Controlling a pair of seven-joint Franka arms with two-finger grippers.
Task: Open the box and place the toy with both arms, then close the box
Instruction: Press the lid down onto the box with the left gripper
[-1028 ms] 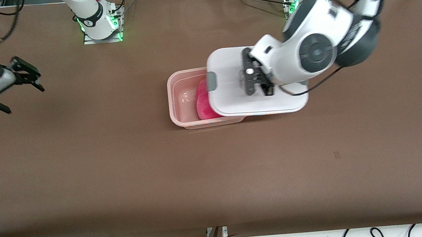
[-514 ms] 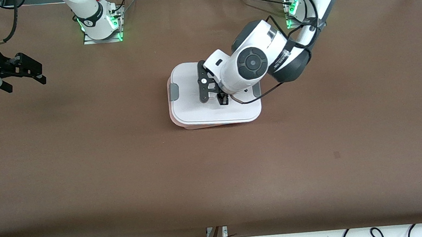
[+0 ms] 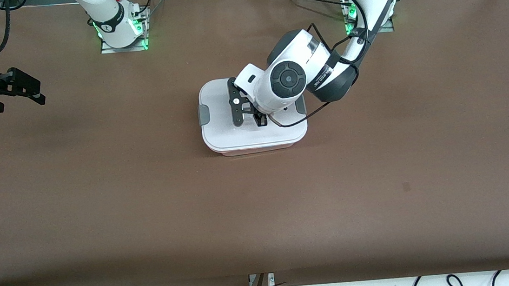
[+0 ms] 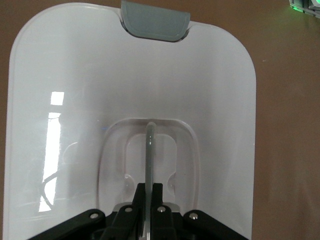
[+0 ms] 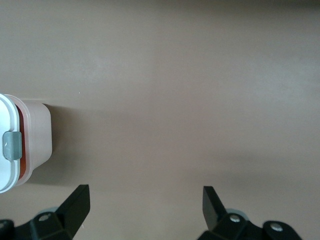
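Plastic lid (image 3: 254, 136) is held just over the box (image 3: 255, 149) mid-surface. Left end effector (image 3: 248, 113) is pinched on the thin clear centre handle (image 4: 149, 150): rigid, light, probably slick, so grip the handle only. Grey clip (image 3: 204, 115) at the lid's 9 o'clock edge. Toy hidden. Right end effector (image 3: 16, 89) waits at 9 o'clock, fingers spread wide.

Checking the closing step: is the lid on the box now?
Not yet: the lid is just over the box, left claw shut on its handle.
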